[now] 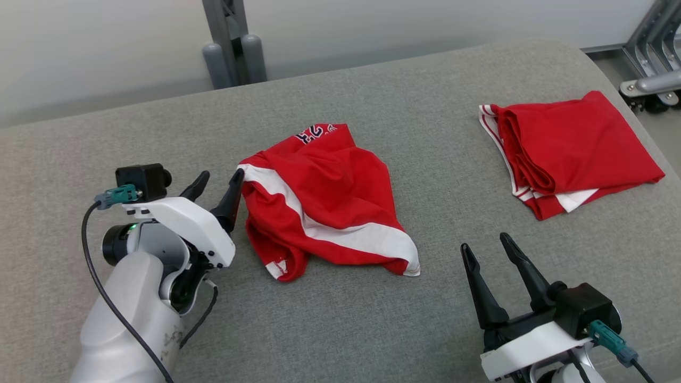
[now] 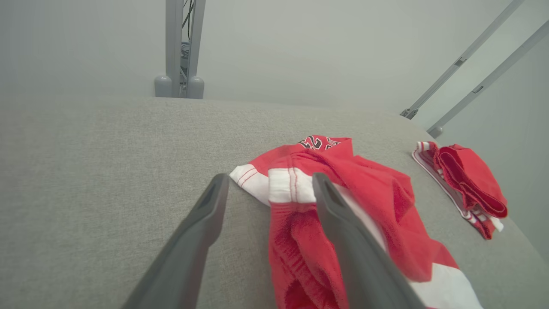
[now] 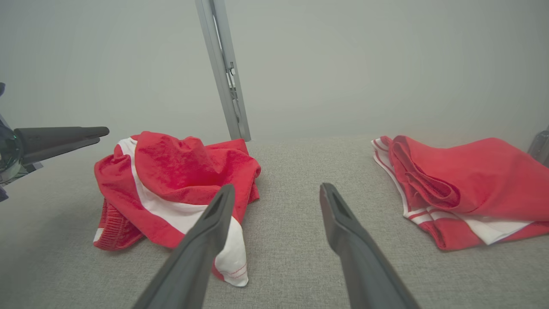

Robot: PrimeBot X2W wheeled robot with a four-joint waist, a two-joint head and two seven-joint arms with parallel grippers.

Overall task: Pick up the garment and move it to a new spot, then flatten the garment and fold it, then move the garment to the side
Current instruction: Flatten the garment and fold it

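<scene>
A crumpled red garment (image 1: 324,207) with a white stripe and dark lettering lies heaped in the middle of the grey padded surface (image 1: 372,330). My left gripper (image 1: 221,175) stands open right at its left edge, one finger against the white-banded corner. In the left wrist view that corner of the garment (image 2: 377,193) lies between and beyond the left gripper (image 2: 270,177) fingers, which hold nothing. My right gripper (image 1: 485,241) is open and empty. From the right wrist, the garment (image 3: 171,171) lies left of the right gripper (image 3: 278,188).
A second red garment (image 1: 569,151), folded, lies at the far right of the surface, also in the wrist views (image 2: 467,184) (image 3: 472,180). A grey metal post (image 1: 234,42) stands behind the far edge. A metal frame (image 1: 654,64) is at the right corner.
</scene>
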